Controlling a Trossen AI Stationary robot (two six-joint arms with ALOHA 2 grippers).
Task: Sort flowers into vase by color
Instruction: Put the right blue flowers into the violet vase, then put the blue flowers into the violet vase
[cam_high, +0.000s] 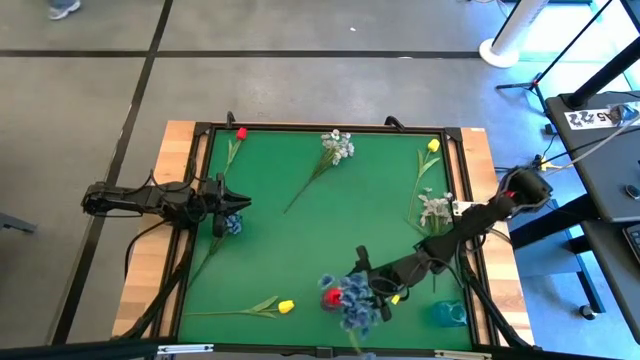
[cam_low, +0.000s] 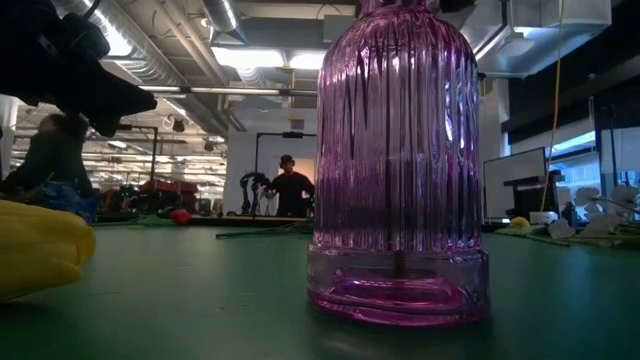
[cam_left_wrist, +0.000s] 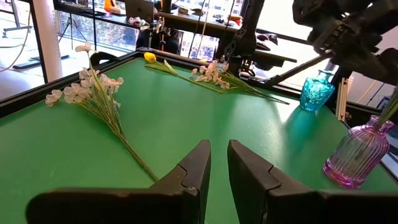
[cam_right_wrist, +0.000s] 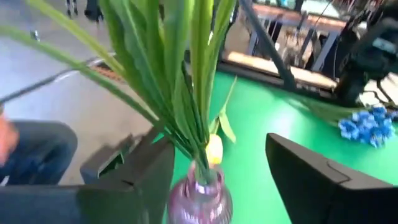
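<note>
worktop (cam_high: 300, 240) green, flowers scattered | purple vase (cam_high: 350, 300) at near edge, holds blue and red flowers | right hand (cam_right_wrist: 214, 180) open around stems; retreat could snag, topple vase | left hand (cam_left_wrist: 217, 174) narrowly parted, empty

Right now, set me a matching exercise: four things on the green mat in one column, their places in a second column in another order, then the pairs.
Things
1. purple vase
2. teal vase
3. red tulip
4. blue spray

Places
A. lying at the top-left corner of the mat in the high view
B. lying beside the left gripper
C. standing between the open fingers of the right gripper, with stems in it
D. standing at the mat's bottom-right corner in the high view

Pairs: 1-C, 2-D, 3-A, 4-B
</note>
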